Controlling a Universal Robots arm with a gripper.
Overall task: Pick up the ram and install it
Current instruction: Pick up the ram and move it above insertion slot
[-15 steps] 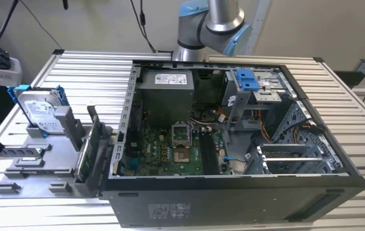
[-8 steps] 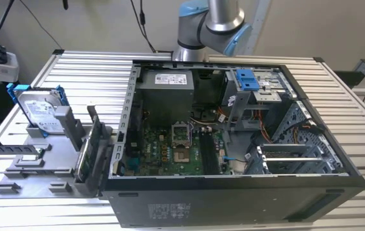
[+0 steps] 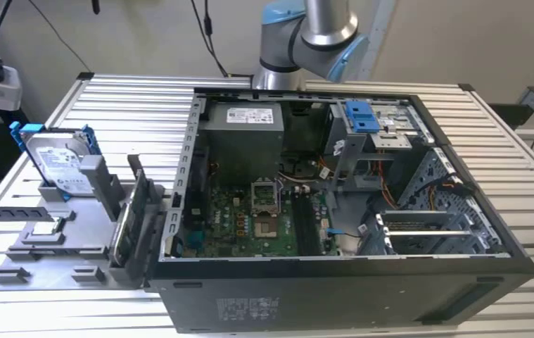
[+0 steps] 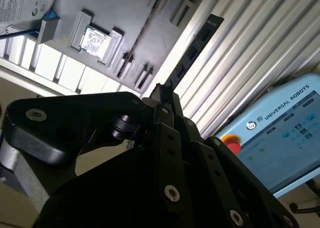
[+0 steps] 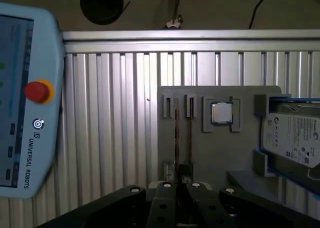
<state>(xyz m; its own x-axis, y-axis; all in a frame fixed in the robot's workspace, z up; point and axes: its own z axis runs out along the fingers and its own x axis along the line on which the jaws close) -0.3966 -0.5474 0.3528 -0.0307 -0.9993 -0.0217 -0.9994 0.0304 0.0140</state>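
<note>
Black fingers [image 4: 165,113] clenched on slim dark ram stick [image 4: 197,43]; stick juts past them, ribbed aluminium surface [image 4: 260,48] behind, grey plastic holder [image 4: 125,18] near.

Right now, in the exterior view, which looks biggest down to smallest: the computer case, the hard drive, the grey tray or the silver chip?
Largest to smallest:
1. computer case
2. grey tray
3. hard drive, standing on that tray
4. silver chip, by far the smallest
</note>
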